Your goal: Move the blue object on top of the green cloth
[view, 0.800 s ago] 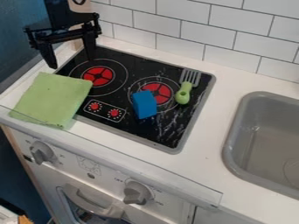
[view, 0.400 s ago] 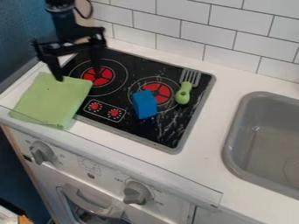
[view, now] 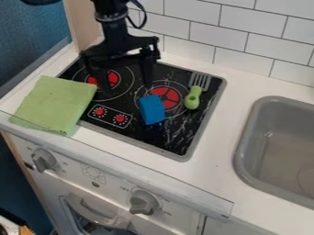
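My black gripper (view: 128, 88) hangs over the back left part of the stove, its two fingers spread apart with nothing between them. The blue object (view: 151, 109), a small block, stands on the black cooktop at the front of the right burner, a little to the right of the gripper and nearer the camera. The green cloth (view: 54, 104) lies flat at the left, partly on the cooktop's left edge and partly on the white counter. The block and the cloth are apart.
A toy spatula with a green handle (view: 193, 98) lies on the cooktop (view: 178, 142) right of the block. A grey sink (view: 244, 146) is set into the counter at the right. A white tiled wall (view: 234, 37) runs behind.
The gripper has moved right and lower, from above the cloth's back edge to over the stove. The block, cloth and spatula have stayed put.
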